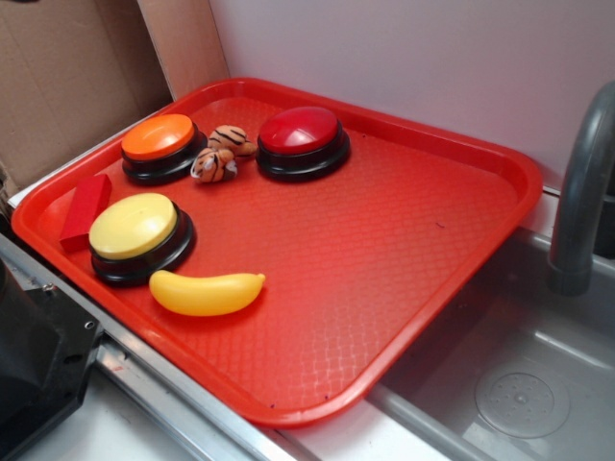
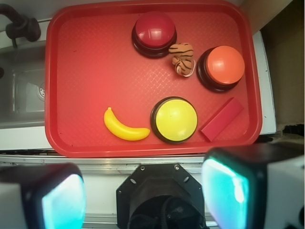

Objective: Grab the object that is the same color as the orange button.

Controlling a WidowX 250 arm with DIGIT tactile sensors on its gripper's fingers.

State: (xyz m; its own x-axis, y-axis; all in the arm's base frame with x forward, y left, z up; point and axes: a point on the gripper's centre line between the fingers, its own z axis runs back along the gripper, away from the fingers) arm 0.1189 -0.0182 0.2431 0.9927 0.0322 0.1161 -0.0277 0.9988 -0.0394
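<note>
In the wrist view the gripper (image 2: 143, 198) is cut off by the bottom edge: only the blurred tips of its two fingers (image 2: 224, 191) show at the lower corners, with the black mount between them. In the exterior view the gripper is out of frame; a dark shape at the lower left corner is cropped and cannot be identified. The faucet (image 1: 581, 192) runs off the right edge, and the sink (image 1: 519, 384) is cropped below it. The tiger (image 1: 219, 154) is small, its face hard to read. The red block (image 1: 85, 211) is partly hidden behind the yellow button (image 1: 135, 230).
</note>
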